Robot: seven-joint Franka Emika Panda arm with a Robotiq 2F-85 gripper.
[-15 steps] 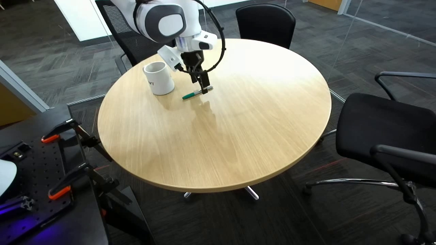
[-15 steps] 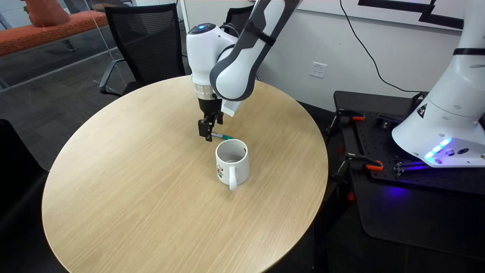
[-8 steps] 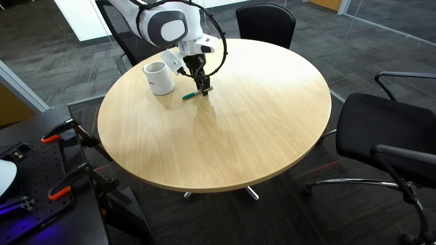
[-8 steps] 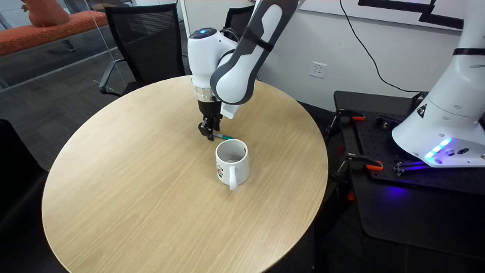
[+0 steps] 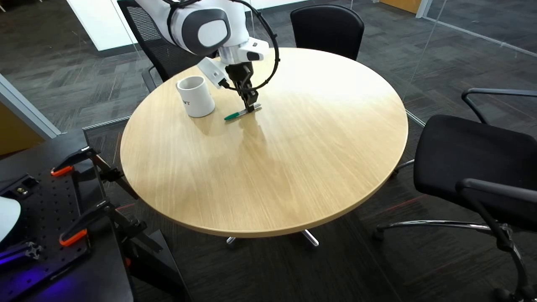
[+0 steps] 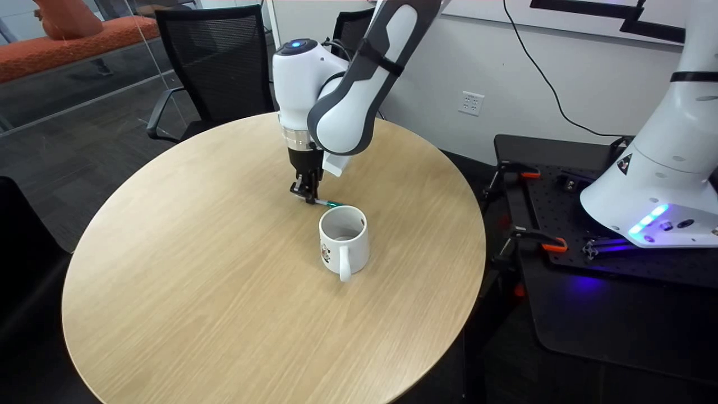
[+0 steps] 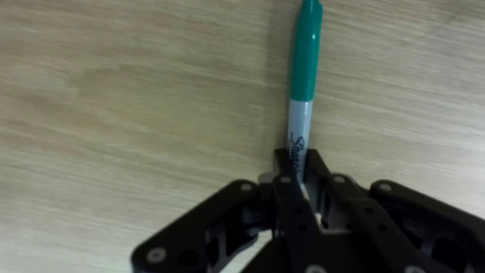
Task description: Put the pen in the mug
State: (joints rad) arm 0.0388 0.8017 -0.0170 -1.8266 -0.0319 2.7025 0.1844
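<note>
I had the tool [image 7: 297, 156] clamped on the pen [image 7: 302, 88], at or just above the bench [image 5: 272, 167], I couldn't tell which; the mug [image 5: 196, 100] stood upright nearby.

In the wrist view, the tabletop [image 7: 113, 94] gives room on 2 sides of the gripper [image 7: 298, 159], closed around the pen [image 7: 305, 60]. The mug [image 5: 195, 97] stands upright as the nearest obstacle, a narrow gap between it and the pen's green end in an exterior view, its mouth free from above. A black cable [image 5: 276, 49] bows out beside the gripper.
</note>
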